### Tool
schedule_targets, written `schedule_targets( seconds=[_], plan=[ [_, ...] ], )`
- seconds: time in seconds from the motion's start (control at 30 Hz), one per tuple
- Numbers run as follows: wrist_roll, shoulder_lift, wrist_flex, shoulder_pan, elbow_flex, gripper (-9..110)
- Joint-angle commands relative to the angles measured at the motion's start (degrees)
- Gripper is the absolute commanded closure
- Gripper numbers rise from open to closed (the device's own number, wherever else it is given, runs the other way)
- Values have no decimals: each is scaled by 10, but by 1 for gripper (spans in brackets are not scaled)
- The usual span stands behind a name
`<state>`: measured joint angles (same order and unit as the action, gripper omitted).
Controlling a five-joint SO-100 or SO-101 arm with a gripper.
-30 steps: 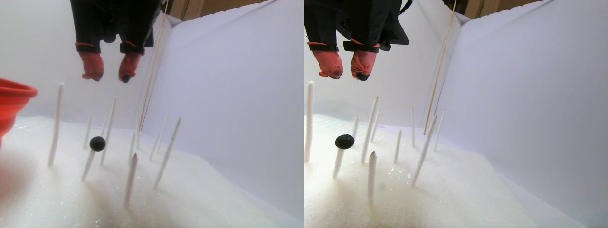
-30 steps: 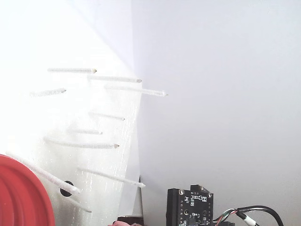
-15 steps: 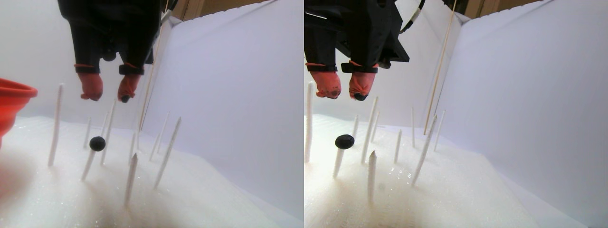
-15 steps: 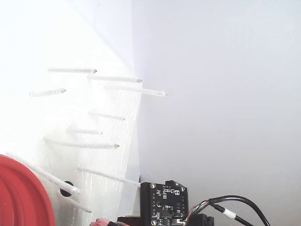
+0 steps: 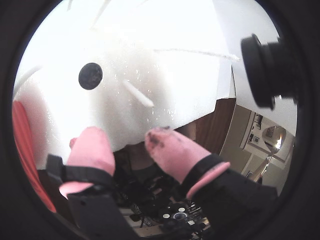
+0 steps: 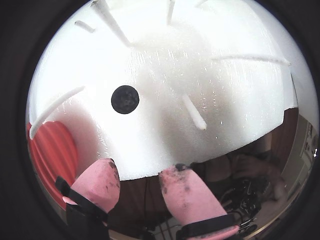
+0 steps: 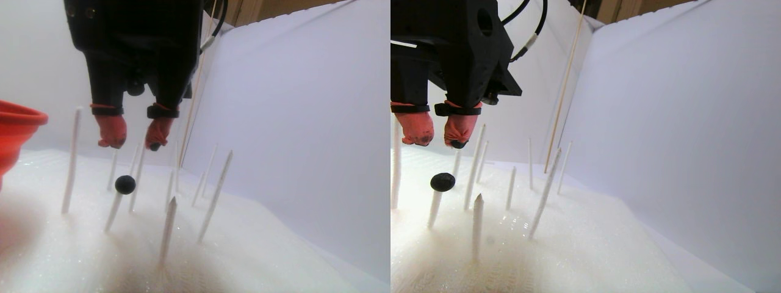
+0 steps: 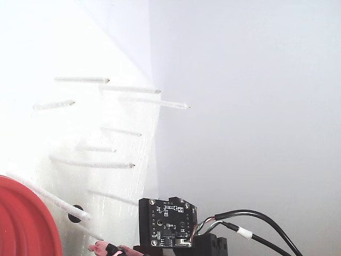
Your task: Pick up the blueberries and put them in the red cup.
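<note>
As pincer [image 6: 137, 175] gapes, blueberry [image 6: 125, 99] beyond fingertips

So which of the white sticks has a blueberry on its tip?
The short leaning stick just right of the tallest one in the stereo pair's left half: it alone carries the blueberry; every other tip is bare.

Gripper [image 7: 132, 145]: black plastic body, two fingers [image 6: 97, 183] sheathed in pink covers, dark-smudged at tips, each banded by a black strap. Circuit board [image 8: 167, 222] with corner screws; black cables [image 8: 250, 224], one white-tagged.
</note>
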<state>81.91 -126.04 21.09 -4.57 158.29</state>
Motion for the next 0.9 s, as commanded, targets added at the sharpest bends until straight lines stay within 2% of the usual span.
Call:
schedule_targets(
  seconds=[0.0,0.87],
  plan=[
    [0,16,-21,-4,-54,86],
    [-20,207,-125,-29,-139,85]
  ],
)
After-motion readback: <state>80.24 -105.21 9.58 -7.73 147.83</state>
